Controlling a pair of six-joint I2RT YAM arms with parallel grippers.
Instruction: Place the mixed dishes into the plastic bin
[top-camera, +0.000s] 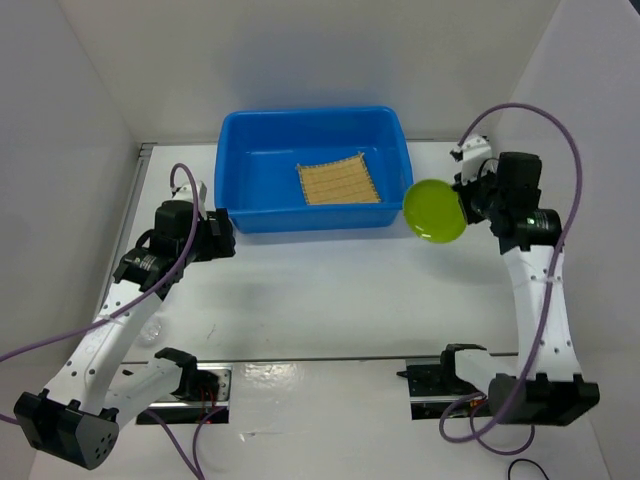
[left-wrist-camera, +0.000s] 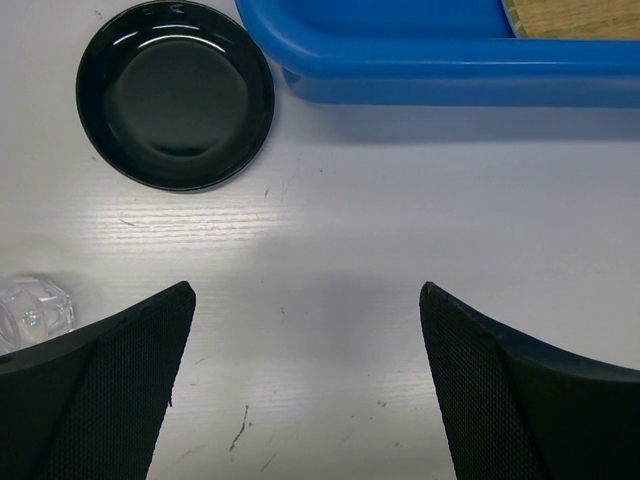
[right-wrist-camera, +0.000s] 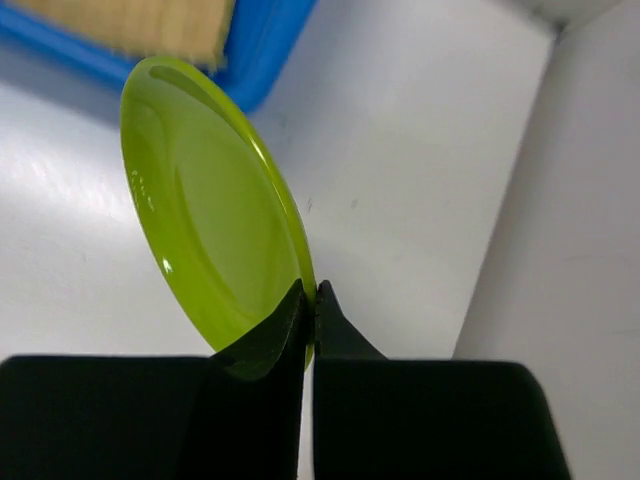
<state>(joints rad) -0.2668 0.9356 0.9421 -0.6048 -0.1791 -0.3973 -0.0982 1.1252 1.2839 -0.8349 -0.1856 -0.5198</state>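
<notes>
Lime-green plate (right-wrist-camera: 215, 210) up in the air, pinched at its rim by the right end effector (right-wrist-camera: 308, 300), just beside the right end of the blue bin (top-camera: 228, 170)! It looks thin, stiff and glossy, probably light but slippery, so that edge grip suits it. The left end effector (left-wrist-camera: 305, 290) is spread wide over the table (left-wrist-camera: 350, 250), with the black plate (left-wrist-camera: 176, 95) and a glass cup (left-wrist-camera: 35, 310) nearby. The bamboo mat (top-camera: 339, 183) lies inside the bin.

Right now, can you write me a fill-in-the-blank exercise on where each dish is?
The bamboo mat lies ____ the blue bin.
The lime-green plate is pinched in the ____ end effector.
The black plate rests on the ____, ahead of the open left end effector.
Missing: inside; right; table.
</notes>
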